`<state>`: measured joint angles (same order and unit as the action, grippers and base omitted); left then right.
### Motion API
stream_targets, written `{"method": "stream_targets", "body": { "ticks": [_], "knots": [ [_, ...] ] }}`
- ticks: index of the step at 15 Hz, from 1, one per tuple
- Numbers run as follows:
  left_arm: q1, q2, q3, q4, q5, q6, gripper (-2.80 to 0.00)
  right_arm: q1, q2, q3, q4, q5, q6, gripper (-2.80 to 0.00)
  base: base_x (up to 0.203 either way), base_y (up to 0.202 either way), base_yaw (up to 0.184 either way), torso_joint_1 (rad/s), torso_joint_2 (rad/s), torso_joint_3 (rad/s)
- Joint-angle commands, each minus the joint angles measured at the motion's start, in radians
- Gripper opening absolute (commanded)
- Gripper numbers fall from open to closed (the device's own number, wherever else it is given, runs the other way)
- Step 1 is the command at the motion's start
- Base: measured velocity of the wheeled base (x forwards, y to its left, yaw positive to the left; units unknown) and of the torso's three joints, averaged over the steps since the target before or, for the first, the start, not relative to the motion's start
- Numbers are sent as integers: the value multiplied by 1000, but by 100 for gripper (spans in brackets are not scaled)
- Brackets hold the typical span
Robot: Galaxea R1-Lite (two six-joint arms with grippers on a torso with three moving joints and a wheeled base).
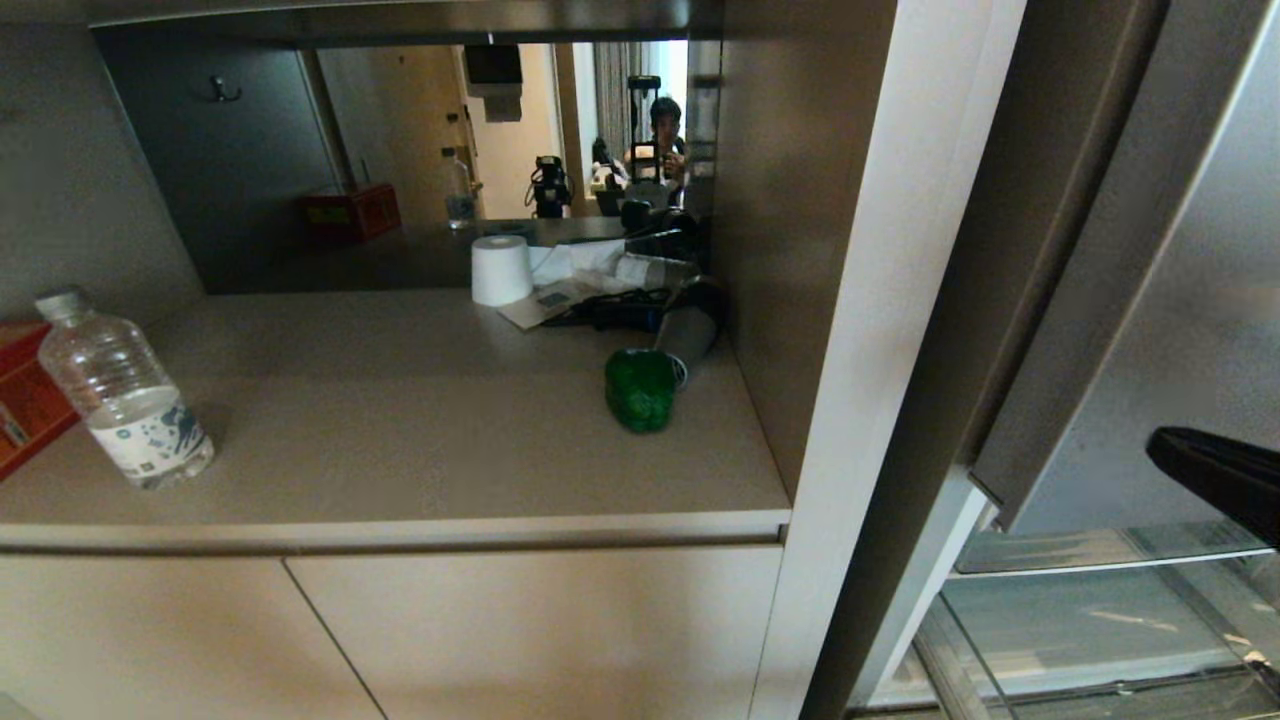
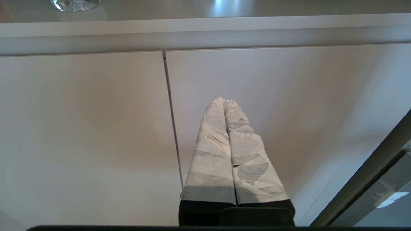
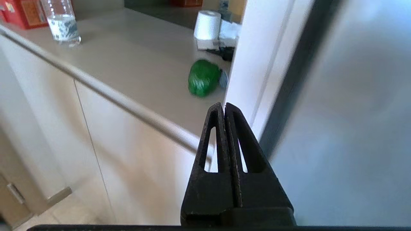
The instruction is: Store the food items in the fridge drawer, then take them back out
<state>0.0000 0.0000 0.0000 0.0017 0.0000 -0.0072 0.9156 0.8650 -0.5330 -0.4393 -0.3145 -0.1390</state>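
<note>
A glossy green bell pepper (image 1: 640, 390) (image 3: 203, 78), one of the food items, lies on the beige counter (image 1: 400, 430) near its right end, beside the white pillar. Under the tall fridge door, the fridge drawer (image 1: 1100, 600) shows its clear glass panels at the lower right. My right gripper (image 1: 1160, 442) (image 3: 223, 105) hangs shut and empty in front of the fridge door, above the drawer and apart from the pepper. My left gripper (image 2: 224, 101), with taped fingers, is shut and empty, facing the cabinet doors below the counter.
On the counter stand a water bottle (image 1: 125, 395) and a red box (image 1: 25, 400) at the left, and a white paper roll (image 1: 500, 268) and a hair dryer (image 1: 690, 325) behind the pepper. The pillar (image 1: 870, 350) separates counter and fridge. A mirror reflects a person.
</note>
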Motion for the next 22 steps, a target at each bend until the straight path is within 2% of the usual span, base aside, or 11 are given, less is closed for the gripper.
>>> {"method": "stream_targets", "body": {
  "ticks": [1,3,4,9,11,12,13,15,17,19,22],
  "knots": [
    [0,0,0,0,0,0,-280,-16,-111,60,5,0,4,-280,0,0,0,0,0,0],
    [0,0,0,0,0,0,-280,-101,-189,130,25,-3,38,-280,0,0,0,0,0,0],
    [0,0,0,0,0,0,-280,-202,-195,152,30,-5,68,-280,0,0,0,0,0,0],
    [0,0,0,0,0,0,-280,-944,-212,224,64,34,223,-280,0,0,0,0,0,0],
    [0,0,0,0,0,0,-280,-1212,-218,272,73,134,258,-280,0,0,0,0,0,0],
    [0,0,0,0,0,0,-280,-1311,-230,314,85,217,274,-280,0,0,0,0,0,0],
    [0,0,0,0,0,0,-280,-1369,-261,359,100,306,285,-280,0,0,0,0,0,0],
    [0,0,0,0,0,0,-280,-1364,-341,404,116,445,292,-280,0,0,0,0,0,0],
    [0,0,0,0,0,0,-280,-1243,-409,447,127,522,277,-280,0,0,0,0,0,0],
    [0,0,0,0,0,0,-280,-1177,-500,546,145,546,186,-280,0,0,0,0,0,0],
    [0,0,0,0,0,0,-280,-1148,-593,547,256,522,103,-280,0,0,0,0,0,0]
  ]
}}
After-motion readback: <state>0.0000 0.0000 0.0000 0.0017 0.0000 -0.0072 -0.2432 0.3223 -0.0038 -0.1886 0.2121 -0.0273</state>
